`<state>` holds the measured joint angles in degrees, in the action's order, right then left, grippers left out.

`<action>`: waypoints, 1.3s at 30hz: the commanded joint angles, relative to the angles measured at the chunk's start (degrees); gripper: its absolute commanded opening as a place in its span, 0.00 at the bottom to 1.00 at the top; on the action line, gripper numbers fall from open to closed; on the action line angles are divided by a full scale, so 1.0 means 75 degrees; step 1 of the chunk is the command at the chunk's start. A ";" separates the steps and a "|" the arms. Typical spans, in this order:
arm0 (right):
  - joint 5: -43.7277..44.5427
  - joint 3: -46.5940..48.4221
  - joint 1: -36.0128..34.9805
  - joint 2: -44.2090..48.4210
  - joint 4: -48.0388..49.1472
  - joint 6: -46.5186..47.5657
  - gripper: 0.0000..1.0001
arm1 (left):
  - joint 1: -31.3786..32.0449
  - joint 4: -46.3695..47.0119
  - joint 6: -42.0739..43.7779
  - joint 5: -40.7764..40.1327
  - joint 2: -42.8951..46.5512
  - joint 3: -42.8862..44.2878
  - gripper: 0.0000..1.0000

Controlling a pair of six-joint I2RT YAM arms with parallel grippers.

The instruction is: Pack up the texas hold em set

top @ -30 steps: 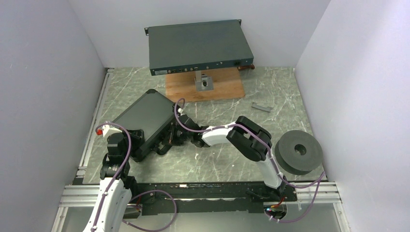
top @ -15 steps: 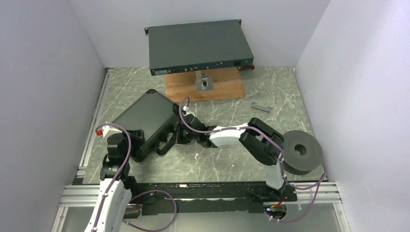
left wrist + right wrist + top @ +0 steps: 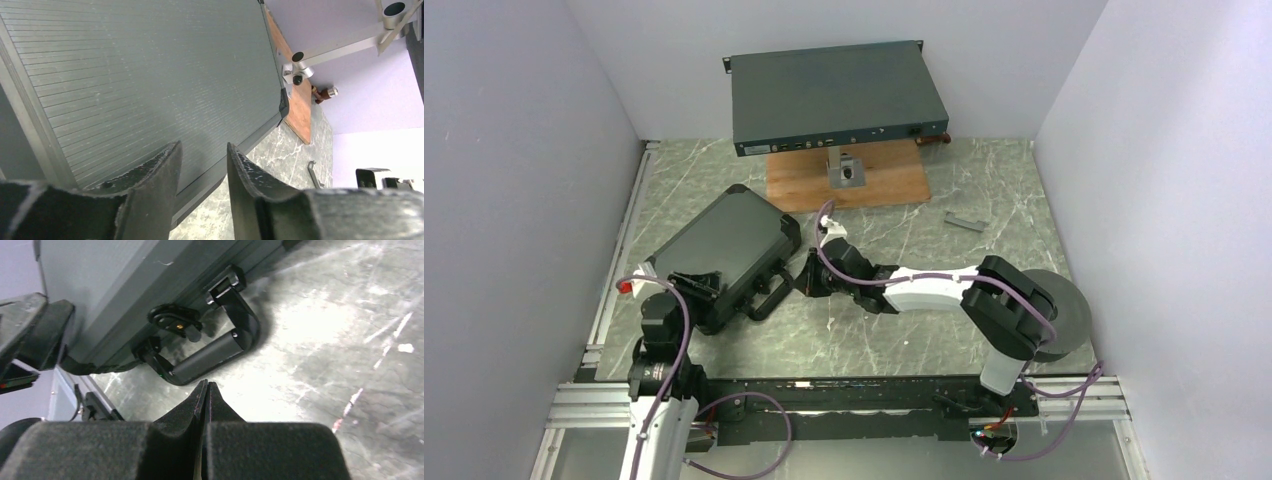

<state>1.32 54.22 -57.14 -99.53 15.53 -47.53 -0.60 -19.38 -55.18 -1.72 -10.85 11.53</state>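
The black case [image 3: 724, 245] lies shut on the marble table, left of centre, with its handle [image 3: 769, 297] toward the near right. In the left wrist view its ribbed lid [image 3: 140, 75] fills much of the frame. My left gripper [image 3: 702, 290] is open and empty at the case's near-left corner, its jaws just over the lid edge [image 3: 202, 155]. My right gripper [image 3: 809, 278] is shut and empty just right of the handle [image 3: 210, 357], its tip [image 3: 206, 386] a short gap from it. A latch [image 3: 175, 320] sits behind the handle. Chips, dice, disc and marker are hidden.
A big flat grey rack unit [image 3: 834, 95] stands on a wooden board [image 3: 874, 185] at the back. A thick dark foam ring [image 3: 1064, 315] lies at the right, partly behind my right arm. A small grey bar [image 3: 965, 222] lies right of the board. Walls close both sides.
My right arm has stretched out lower and its elbow has swung right; the gripper has drawn slightly right of the handle. My left arm has pulled back toward the near edge.
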 commanded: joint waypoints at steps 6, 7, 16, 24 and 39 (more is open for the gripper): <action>0.0833 -0.0532 0.0002 0.1021 0.0382 0.0746 0.00 | 0.0008 -0.1556 0.0496 0.0158 0.0309 0.0486 0.62; 0.0883 -0.0607 0.0002 0.1200 0.0448 0.0842 0.00 | 0.0010 -0.1559 0.0602 0.0158 0.0291 0.0665 0.65; 0.1227 -0.1128 -0.0010 0.2789 0.0858 0.2052 0.02 | 0.0010 -0.1937 0.3067 -0.0182 -0.0001 0.2987 0.82; 0.1218 -0.1555 -0.0010 0.3760 0.0971 0.2282 0.58 | 0.0010 -0.1736 0.5150 -0.0443 -0.0300 0.4283 0.82; 0.2606 -0.2280 -0.0010 0.5000 0.0928 0.3111 1.00 | 0.0010 -0.0440 0.5800 0.1266 -0.0308 0.3491 1.00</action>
<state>15.51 40.51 -57.14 -64.93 18.70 -27.53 -0.60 -26.68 -12.67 0.86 -12.64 41.60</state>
